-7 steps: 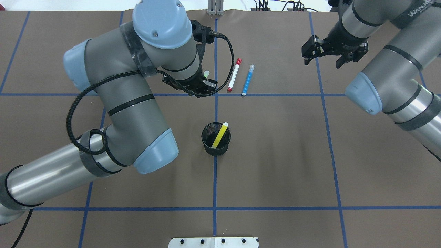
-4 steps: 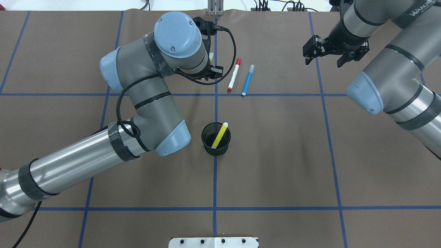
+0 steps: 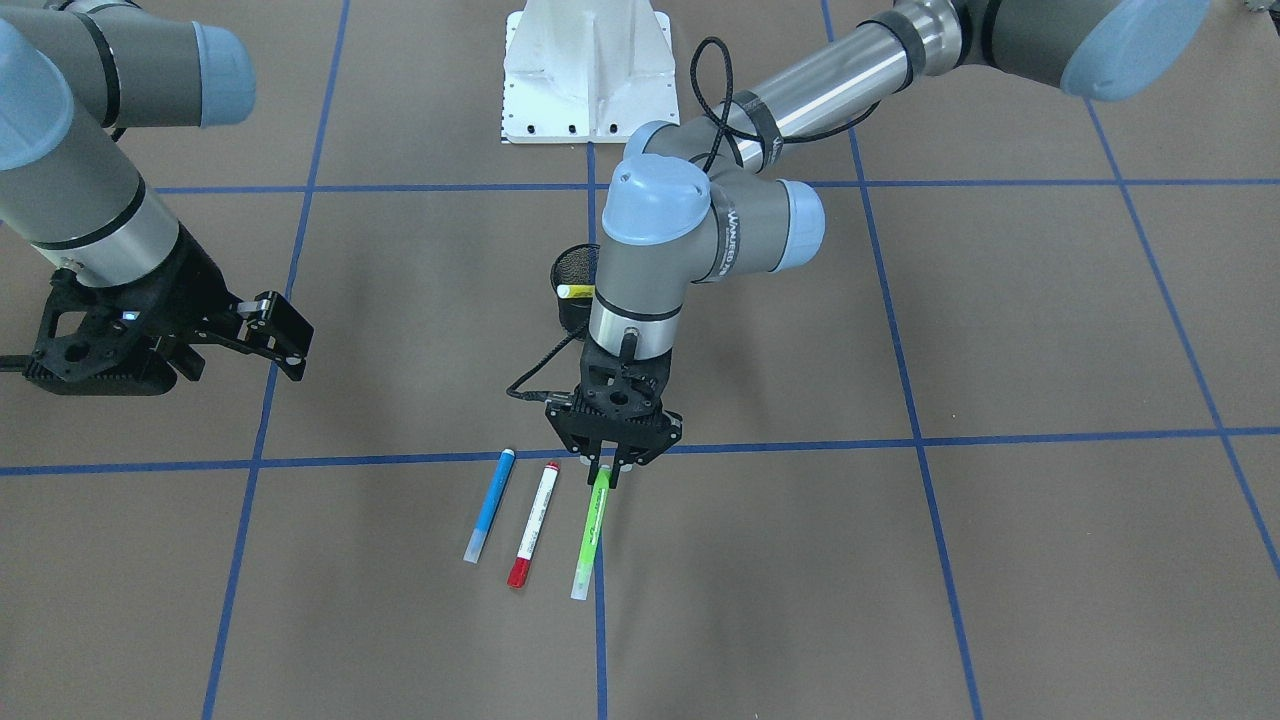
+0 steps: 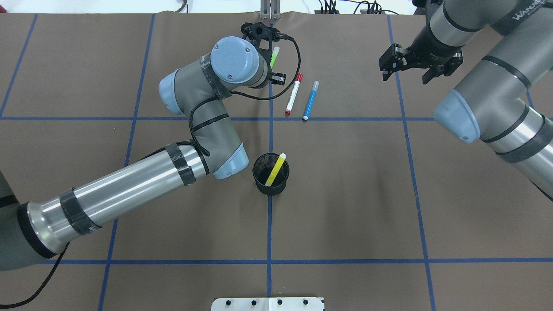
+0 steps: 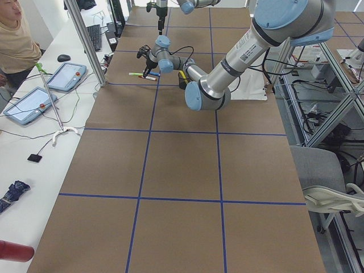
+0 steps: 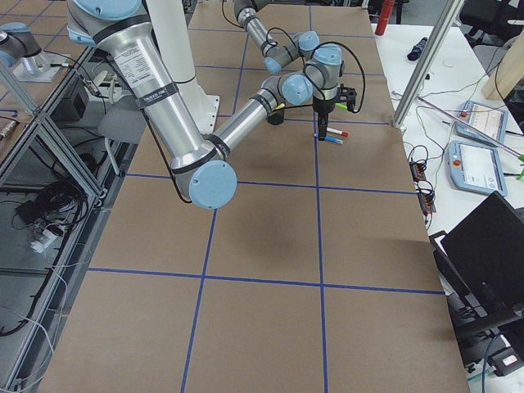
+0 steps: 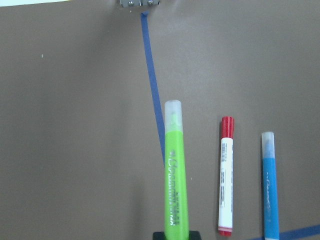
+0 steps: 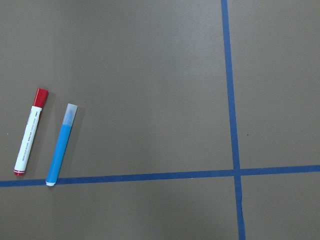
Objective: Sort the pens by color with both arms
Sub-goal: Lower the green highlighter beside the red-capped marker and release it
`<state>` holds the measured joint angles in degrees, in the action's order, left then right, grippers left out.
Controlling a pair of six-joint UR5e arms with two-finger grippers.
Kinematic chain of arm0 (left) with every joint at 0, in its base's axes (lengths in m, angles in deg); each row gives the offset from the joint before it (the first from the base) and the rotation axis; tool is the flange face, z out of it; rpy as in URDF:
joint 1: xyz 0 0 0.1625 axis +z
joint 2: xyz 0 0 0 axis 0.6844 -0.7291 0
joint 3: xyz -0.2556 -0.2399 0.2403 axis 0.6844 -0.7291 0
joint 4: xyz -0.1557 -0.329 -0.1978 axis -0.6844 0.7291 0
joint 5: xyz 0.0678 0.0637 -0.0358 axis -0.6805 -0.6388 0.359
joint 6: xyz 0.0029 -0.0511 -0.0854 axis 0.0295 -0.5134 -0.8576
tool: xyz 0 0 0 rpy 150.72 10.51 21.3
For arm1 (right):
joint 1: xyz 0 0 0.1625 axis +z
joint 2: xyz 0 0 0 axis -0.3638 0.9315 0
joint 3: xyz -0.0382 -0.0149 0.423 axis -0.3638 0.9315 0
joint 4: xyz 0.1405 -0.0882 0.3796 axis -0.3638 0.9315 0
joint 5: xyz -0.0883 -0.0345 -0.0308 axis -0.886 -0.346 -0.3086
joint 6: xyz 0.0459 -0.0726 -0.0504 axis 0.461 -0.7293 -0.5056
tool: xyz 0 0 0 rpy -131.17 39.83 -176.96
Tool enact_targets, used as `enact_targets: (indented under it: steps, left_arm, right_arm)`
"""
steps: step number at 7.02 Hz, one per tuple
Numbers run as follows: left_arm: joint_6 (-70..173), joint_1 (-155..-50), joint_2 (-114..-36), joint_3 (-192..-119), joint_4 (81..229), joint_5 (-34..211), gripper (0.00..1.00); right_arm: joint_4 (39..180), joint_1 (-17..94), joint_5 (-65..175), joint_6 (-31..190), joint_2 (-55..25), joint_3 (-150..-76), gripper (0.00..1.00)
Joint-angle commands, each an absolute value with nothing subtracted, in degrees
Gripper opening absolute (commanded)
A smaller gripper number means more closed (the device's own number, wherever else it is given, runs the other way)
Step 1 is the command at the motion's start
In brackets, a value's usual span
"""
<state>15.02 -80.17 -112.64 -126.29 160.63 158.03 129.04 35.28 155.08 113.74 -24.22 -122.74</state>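
My left gripper (image 3: 603, 474) is shut on one end of the light green pen (image 3: 591, 531), which points away from the robot, low over the table; its capped tip (image 4: 274, 55) pokes out past the wrist. The wrist view shows the pen (image 7: 173, 175) pinched at the bottom edge. Beside it on the mat lie the white pen with red ends (image 4: 293, 94) and the blue pen (image 4: 310, 100). The yellow pen (image 4: 275, 169) leans in the black mesh cup (image 4: 259, 163). My right gripper (image 4: 405, 77) hangs open and empty at the far right, well away from the pens.
Blue tape lines (image 4: 269, 216) split the brown mat into squares. The white base mount (image 3: 588, 70) sits at the robot's edge. A person (image 5: 17, 40) sits at a side desk with tablets (image 5: 65, 75) beyond the table's far edge.
My left arm has stretched away from the robot, carrying the green pen from near the tape cross toward the far edge. The right gripper has barely moved.
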Motion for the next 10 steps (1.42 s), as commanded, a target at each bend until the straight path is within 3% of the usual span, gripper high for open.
enact_targets:
  steps: [1,2,4,7,8,10]
  left_arm:
    - [17.4,-79.9,-113.5,-121.9,164.0,157.3,0.0]
    - [19.1,-79.8,-114.5,-120.3,164.3,157.2,0.0]
    - [20.7,-79.7,-114.5,-120.0,164.3,157.3,0.13]
    - [20.7,-79.1,-114.5,-120.0,164.4,157.4,0.68]
    - [20.7,-79.0,-114.5,-120.3,164.3,157.6,0.82]
    - [20.3,-79.5,-114.5,-122.8,163.7,158.1,0.93]
  right_arm:
    - [129.0,35.3,155.1,113.7,-24.3,-122.6,0.99]
    - [129.0,35.3,155.1,113.7,-24.3,-122.6,0.99]
    - [129.0,35.3,155.1,113.7,-24.4,-122.6,0.99]
    - [129.0,35.3,155.1,113.7,-24.4,-122.6,0.99]
    - [129.0,35.3,155.1,113.7,-24.4,-122.6,0.99]
    - [129.0,35.1,155.2,114.0,-24.8,-122.6,0.99]
